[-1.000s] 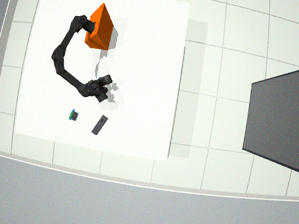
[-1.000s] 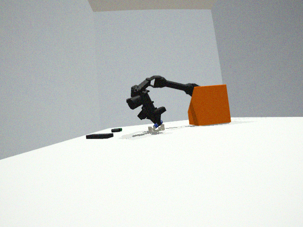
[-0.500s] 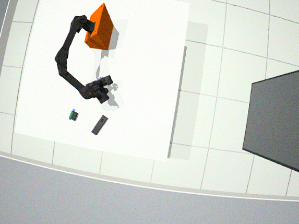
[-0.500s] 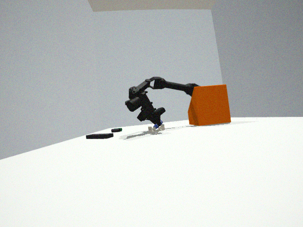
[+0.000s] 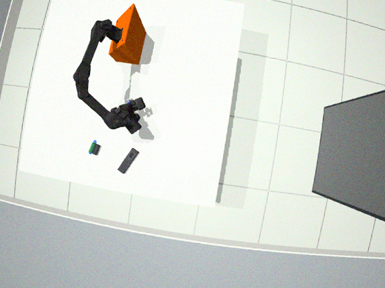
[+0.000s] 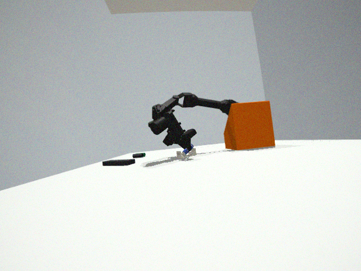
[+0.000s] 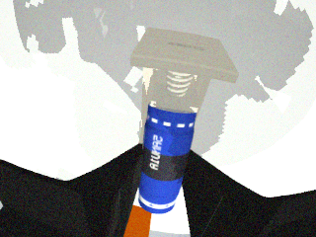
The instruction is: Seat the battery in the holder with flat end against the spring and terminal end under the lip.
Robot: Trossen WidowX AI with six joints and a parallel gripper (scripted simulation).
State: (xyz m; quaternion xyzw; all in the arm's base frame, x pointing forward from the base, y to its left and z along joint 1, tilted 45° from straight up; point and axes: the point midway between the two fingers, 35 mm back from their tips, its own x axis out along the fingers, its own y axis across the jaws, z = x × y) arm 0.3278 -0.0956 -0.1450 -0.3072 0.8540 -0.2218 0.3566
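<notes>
My gripper [image 7: 164, 153] [image 5: 135, 107] [image 6: 186, 143] is shut on a blue battery [image 7: 165, 152] [image 5: 129, 101] [image 6: 186, 150] with a black band. It holds the battery tilted, low over the white table. In the wrist view the battery's far end points at the coil spring [image 7: 178, 82] of the pale beige holder [image 7: 188, 55] and sits just in front of it. The holder also shows in the top view [image 5: 148, 110] and in the exterior view [image 6: 180, 154], right under the gripper. The battery's near end is sunk between the fingers. I cannot tell whether the battery touches the holder.
An orange block [image 5: 128, 35] [image 6: 249, 125] stands at the arm's base. A flat black bar [image 5: 128, 160] [image 6: 118, 162] and a small green and black part [image 5: 94, 147] [image 6: 139, 154] lie on the table in front of the gripper. A dark grey slab [image 5: 362, 150] stands off the table to the right.
</notes>
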